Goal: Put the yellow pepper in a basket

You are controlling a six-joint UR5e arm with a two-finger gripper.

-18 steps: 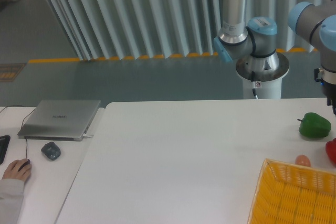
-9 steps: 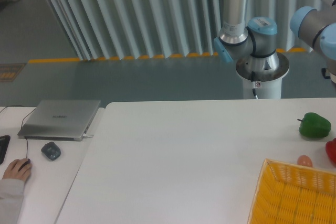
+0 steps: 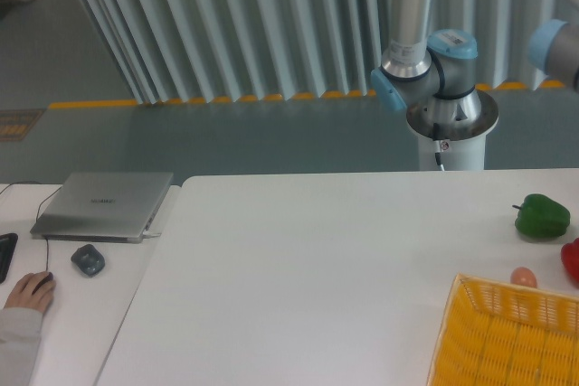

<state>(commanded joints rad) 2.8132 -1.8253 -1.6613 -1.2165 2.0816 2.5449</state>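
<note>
The yellow pepper is out of view. The basket (image 3: 507,336) is bright yellow-orange with lattice mesh walls and fills the lower right corner, cut off by the frame edge. Only the arm's base column (image 3: 409,15) and a blue-capped joint (image 3: 554,50) at the right edge show. The gripper itself is outside the frame.
A green pepper (image 3: 542,216) lies on the white table (image 3: 298,268) near the right edge, with a red pepper (image 3: 571,261) below it and a small orange object (image 3: 523,277) at the basket's far rim. At left sit a closed laptop (image 3: 104,204), a dark mouse (image 3: 88,259) and a person's hand (image 3: 27,291).
The arm's wrist section at the right edge has lowered slightly and moved right, leaving the frame. The objects on the table have not moved.
</note>
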